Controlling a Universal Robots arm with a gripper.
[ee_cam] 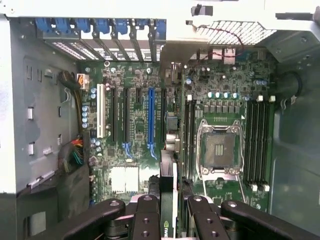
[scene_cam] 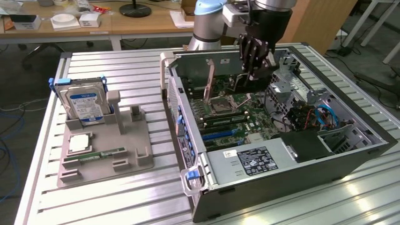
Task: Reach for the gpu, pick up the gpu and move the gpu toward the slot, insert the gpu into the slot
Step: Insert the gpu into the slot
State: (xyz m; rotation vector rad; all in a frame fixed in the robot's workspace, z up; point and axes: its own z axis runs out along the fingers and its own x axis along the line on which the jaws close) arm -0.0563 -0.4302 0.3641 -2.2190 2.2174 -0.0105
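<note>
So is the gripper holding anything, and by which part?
The gripper clamps the gpu by its top edge, the card hanging edge-down over the open computer case.

The case [scene_cam: 281,197] lies open on top, so the way down to the board is free from above. The gripper [scene_cam: 258,70], clamped on the gpu [ee_cam: 168,195], hangs over that opening. The slot [ee_cam: 151,120] has bare air along its whole length. Black connectors [ee_cam: 114,117] run close on either side, and a white one [ee_cam: 100,117] stands further off. At one end the blue bracket clips [ee_cam: 100,27] and the rear wall close it in. A cable bundle [ee_cam: 75,155] crowds one flank; the processor socket [ee_cam: 219,150] and memory slots [ee_cam: 257,145] lie low on the other. In the exterior view the power supply [scene_cam: 250,159] and drive cage [scene_cam: 340,136] fill the part of the case nearest the camera.
</note>
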